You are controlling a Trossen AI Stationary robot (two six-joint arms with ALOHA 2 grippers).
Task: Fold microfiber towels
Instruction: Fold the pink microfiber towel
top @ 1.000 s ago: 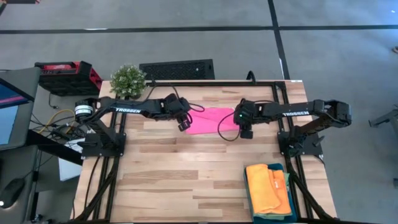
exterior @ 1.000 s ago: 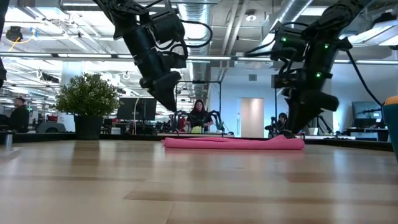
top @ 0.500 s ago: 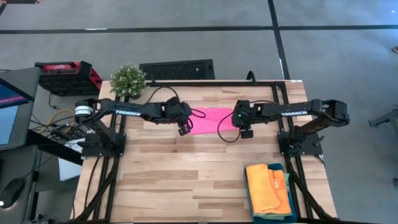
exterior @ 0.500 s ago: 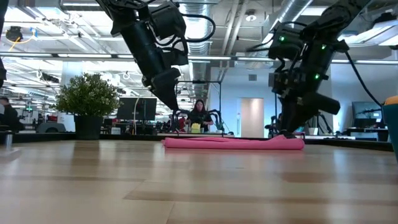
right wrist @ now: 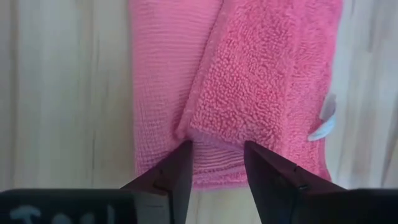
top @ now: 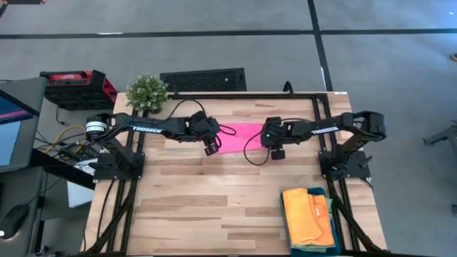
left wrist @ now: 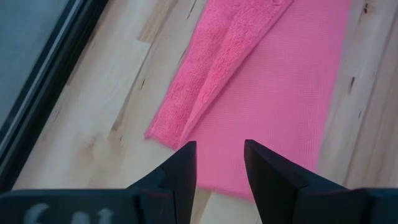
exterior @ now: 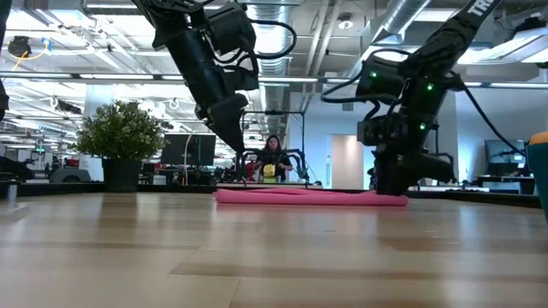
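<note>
A hot pink microfiber towel point(top: 243, 134), folded into a long strip, lies flat across the far middle of the table. My left gripper point(top: 214, 141) hangs open a little above the strip's left end point(left wrist: 180, 124), clear of it in the low view point(exterior: 233, 137). My right gripper point(top: 265, 140) is down at the strip's right end point(exterior: 392, 190), fingers open. The upper layer's edge point(right wrist: 205, 81) runs along the strip. A folded orange towel point(top: 305, 214) lies on a yellow one in the tray. My right gripper comes from above, slanting toward the table's left, and its open fingertips point(right wrist: 184, 155) rest on the pink towel's right end point(right wrist: 217, 158). They stand on either side of the upper layer's corner. Nothing is pinched. The towel lies flat on the table.
A dark teal tray point(top: 288, 230) sits at the near right corner. A potted plant point(top: 147, 91) stands at the far left corner. Black frame rails point(top: 323, 107) border the table. Bare wood lies toward the near edge point(top: 207, 207). A person point(exterior: 274, 158) sits in the room beyond.
My right gripper has come down and toward the table's left, rolling its wrist, and its tips have landed on the pink towel's right end. The whole towel has slid a little toward the table's left, still flat.
</note>
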